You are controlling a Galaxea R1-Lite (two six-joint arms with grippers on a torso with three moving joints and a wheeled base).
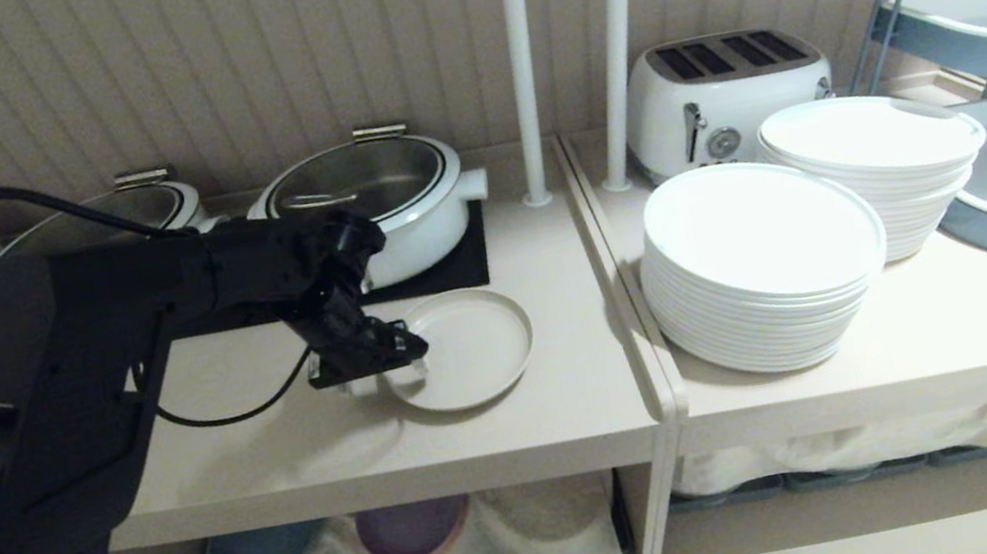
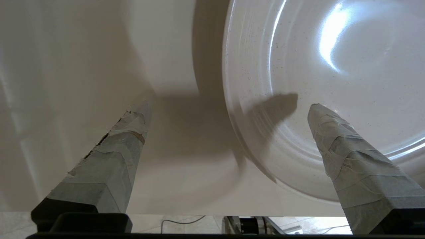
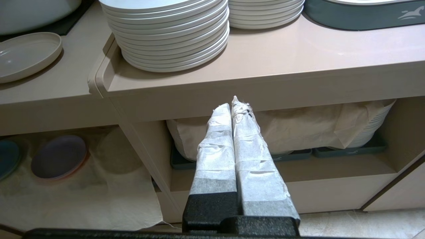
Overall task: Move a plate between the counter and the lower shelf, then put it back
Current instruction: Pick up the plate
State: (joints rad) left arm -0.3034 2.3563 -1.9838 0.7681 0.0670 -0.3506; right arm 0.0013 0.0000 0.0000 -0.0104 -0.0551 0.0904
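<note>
Fingers spread wide, the left gripper point(image 1: 381, 356) straddles the near-left rim of the plate point(image 1: 465, 347), one finger point(image 2: 345, 156) over its inside and the other point(image 2: 116, 149) outside, apparently without contact. Plate sits flat on the counter point(image 1: 282, 453). Right gripper point(image 3: 232, 109) hangs parked before the cabinet, fingers pressed together.

You're looking at a buffet-style serving kitchen: 3 white lidded warming pots point(image 1: 375, 198) sit on black hob panels point(image 1: 452, 269) along the beige table point(image 1: 282, 453), a white 4-slot toaster point(image 1: 724, 93) stands beside 2 tall stacks of white plates point(image 1: 766, 256), and coloured plates point(image 1: 413, 528) rest on a cloth in the shelf below.
</note>
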